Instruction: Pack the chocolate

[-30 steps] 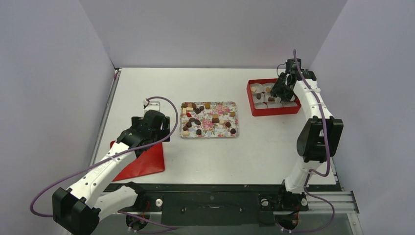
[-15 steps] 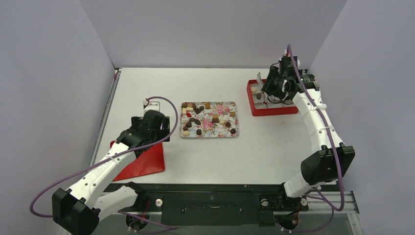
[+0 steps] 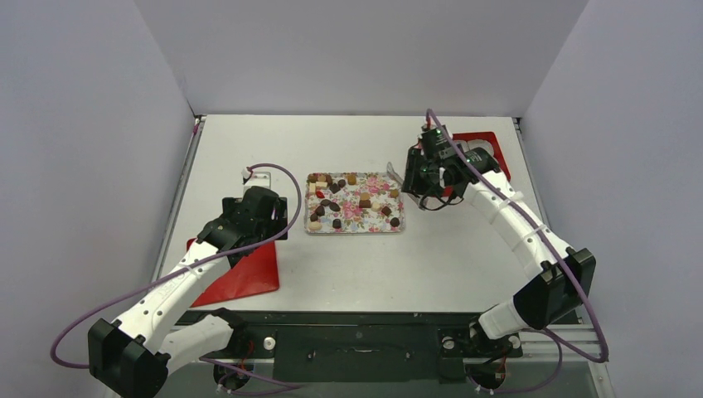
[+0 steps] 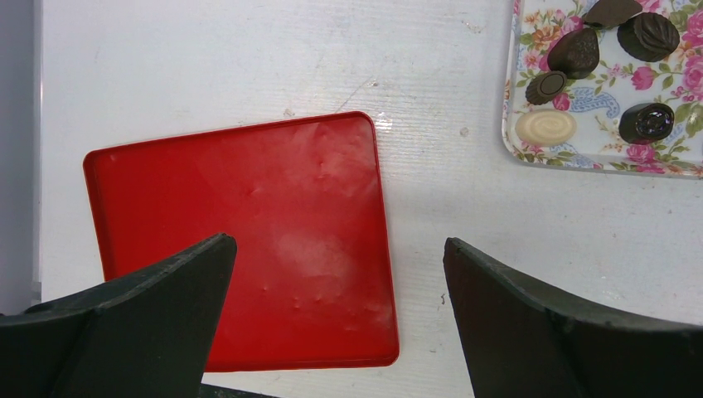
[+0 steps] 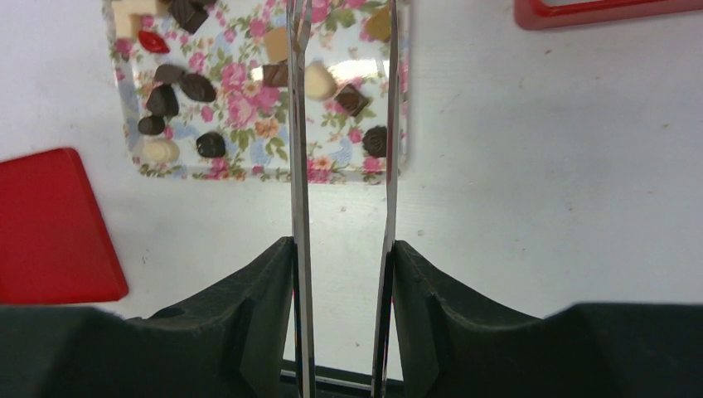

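The chocolate (image 3: 365, 201) lies as many small dark, tan and cream pieces on the flower-patterned tray (image 3: 355, 231). It also shows in the right wrist view (image 5: 210, 144) and the left wrist view (image 4: 545, 127). My right gripper (image 5: 341, 245) is shut on metal tongs (image 5: 297, 124). The two blades stand apart with nothing between them and reach over the tray's right part. From above the tongs' tip (image 3: 395, 176) is at the tray's right edge. My left gripper (image 4: 336, 242) is open and empty above the red lid (image 4: 249, 240).
The red box (image 3: 489, 141) sits at the back right, mostly hidden behind my right arm; its edge shows in the right wrist view (image 5: 597, 10). The red lid (image 3: 244, 274) lies at the left under my left arm. Grey walls close in three sides.
My right arm has swung left with the tongs, from over the red box to the tray's right edge. The left arm has not moved.
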Available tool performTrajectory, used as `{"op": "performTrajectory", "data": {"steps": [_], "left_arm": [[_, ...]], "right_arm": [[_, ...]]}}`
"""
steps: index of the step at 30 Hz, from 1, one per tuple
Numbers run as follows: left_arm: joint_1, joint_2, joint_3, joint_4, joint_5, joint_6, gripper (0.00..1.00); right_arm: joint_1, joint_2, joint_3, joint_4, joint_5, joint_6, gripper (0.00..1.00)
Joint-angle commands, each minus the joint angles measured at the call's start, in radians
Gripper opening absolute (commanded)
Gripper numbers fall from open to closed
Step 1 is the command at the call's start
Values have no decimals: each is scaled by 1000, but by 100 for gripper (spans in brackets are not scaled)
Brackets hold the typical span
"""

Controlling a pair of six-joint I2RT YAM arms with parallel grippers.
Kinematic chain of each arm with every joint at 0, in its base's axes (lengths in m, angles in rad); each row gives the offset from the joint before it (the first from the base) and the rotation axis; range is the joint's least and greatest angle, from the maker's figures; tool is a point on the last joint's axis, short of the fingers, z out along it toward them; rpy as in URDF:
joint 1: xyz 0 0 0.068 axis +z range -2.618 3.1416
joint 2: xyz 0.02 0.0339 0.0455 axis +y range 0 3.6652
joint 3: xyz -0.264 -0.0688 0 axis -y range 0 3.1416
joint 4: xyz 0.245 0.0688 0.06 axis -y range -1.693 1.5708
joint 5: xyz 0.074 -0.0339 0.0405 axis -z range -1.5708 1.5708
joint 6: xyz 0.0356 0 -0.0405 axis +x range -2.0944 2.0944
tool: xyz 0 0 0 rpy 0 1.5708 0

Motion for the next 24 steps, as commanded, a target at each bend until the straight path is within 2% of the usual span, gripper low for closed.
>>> {"op": "performTrajectory", "data": {"steps": [1, 13, 24], "left_arm": [[6, -16, 16, 26, 0, 7, 96], [8, -9, 16, 20, -10, 3, 96], [9, -15, 15, 21, -6, 2, 96]], "right_arm": [[122, -35, -17, 36, 52, 47, 40], [345, 60, -47, 101, 97, 123, 40], [361, 122, -80, 109, 153, 136, 39]]}}
